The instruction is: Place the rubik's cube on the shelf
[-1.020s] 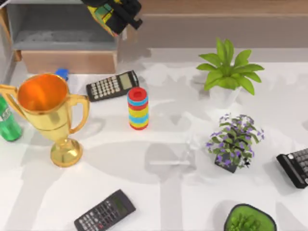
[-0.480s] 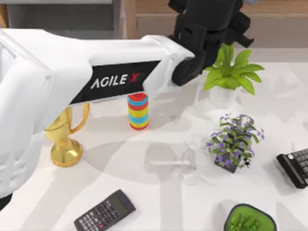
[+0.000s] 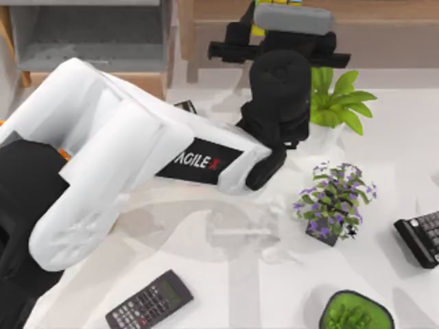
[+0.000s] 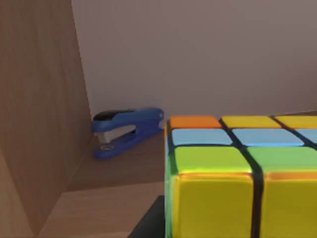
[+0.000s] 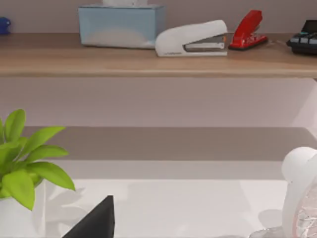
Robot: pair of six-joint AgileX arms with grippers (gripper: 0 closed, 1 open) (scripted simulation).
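**Cube Almost on the Shelf**

The left arm reaches far across the counter (image 3: 384,157) to the back. Its left end effector (image 3: 278,14) is up by the shelf (image 3: 384,10), at the far side, a bit right of the middle. The rubik's cube (image 4: 237,178) sits right in front of the left wrist camera, very close, with yellow, green, blue and orange tiles. From above, a bit of yellow pokes out past the black wrist. I think the cube is being carried, but I cannot tell if the fingers are apart or pressed on it, because they are hidden.

The cube is over the wooden shelf board, near the upright wall at the shelf's end. I cannot tell if it is touching the board yet. A blue stapler (image 4: 126,131) lies farther in, by the corner.

The right arm is parked off to the right.

What could go wrong? If the cube is let go too high, it may bounce or roll off the edge and drop to the counter. If it goes too far in, it could bump the blue stapler. If it slides sideways, it could knock the wooden wall. The big arm also hangs over the green plant (image 3: 336,99), so a low swing back could tip it.
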